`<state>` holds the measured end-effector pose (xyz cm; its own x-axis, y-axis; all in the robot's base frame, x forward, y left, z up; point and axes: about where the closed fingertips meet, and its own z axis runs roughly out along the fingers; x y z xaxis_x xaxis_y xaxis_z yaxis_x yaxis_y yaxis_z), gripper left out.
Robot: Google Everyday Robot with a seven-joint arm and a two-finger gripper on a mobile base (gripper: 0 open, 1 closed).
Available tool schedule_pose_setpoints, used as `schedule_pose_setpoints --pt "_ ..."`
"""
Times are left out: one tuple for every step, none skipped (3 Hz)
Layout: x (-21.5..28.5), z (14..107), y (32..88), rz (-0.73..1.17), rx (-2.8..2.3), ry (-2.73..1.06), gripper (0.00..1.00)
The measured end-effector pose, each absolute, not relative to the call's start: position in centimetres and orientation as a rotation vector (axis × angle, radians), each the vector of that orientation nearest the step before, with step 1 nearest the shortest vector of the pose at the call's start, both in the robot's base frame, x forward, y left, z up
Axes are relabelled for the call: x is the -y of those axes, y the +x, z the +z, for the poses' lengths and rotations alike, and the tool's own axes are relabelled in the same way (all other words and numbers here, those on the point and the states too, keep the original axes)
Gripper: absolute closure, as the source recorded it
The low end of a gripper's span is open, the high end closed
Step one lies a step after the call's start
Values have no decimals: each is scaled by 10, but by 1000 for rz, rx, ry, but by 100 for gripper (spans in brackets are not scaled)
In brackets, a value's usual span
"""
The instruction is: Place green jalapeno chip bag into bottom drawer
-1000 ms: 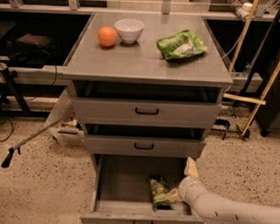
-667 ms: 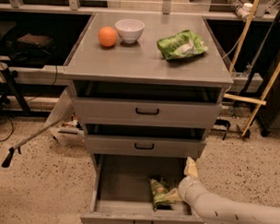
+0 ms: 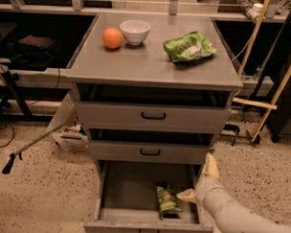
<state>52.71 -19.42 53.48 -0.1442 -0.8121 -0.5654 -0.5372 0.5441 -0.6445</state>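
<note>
Gripper (image 3: 198,181) fingers spread, just beside green jalapeno chip bag (image 3: 166,201) lying in open bottom drawer (image 3: 128,185), speckled floor (image 3: 47,196) around

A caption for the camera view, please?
Open gripper beside the green jalapeno chip bag in the open bottom drawer.

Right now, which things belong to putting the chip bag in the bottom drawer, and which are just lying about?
Job: chip bag, lying in the open bottom drawer; gripper, open beside it.
Lying about: orange, bowl, bright green bag, all on the cabinet top.
</note>
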Motion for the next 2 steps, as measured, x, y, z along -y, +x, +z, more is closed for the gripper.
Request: schedule_pose_setpoints --pt "179 655 512 -385 -1670 -1076 0" --pt "156 792 510 -466 -1487 -1060 0"
